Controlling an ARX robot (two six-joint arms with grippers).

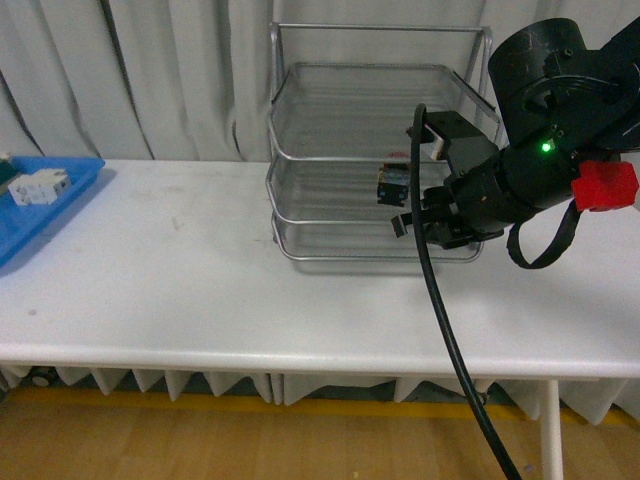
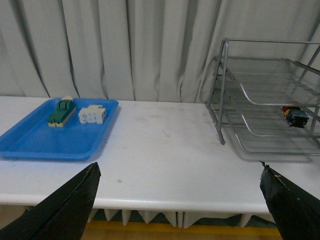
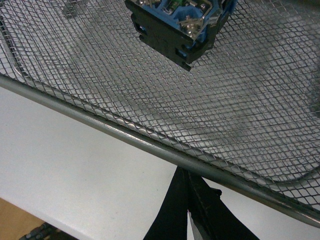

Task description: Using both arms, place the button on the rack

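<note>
— Front view: where's the button (image 1: 391, 185)?
— Lying on the rack (image 1: 300, 190) middle tier, free of my right gripper (image 1: 420, 215), whose fingers are pressed together. My left gripper (image 2: 180, 187) gapes empty.

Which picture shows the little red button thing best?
The right wrist view: the button is largest there, at the top edge, lying on the rack's mesh, though its red cap is cut off. The front view shows it small and dark; the left wrist view shows it tiny, red cap visible.

A white table (image 1: 200, 290) stands before pale pleated curtains (image 1: 150, 80) on a wooden floor (image 1: 200, 440).
</note>
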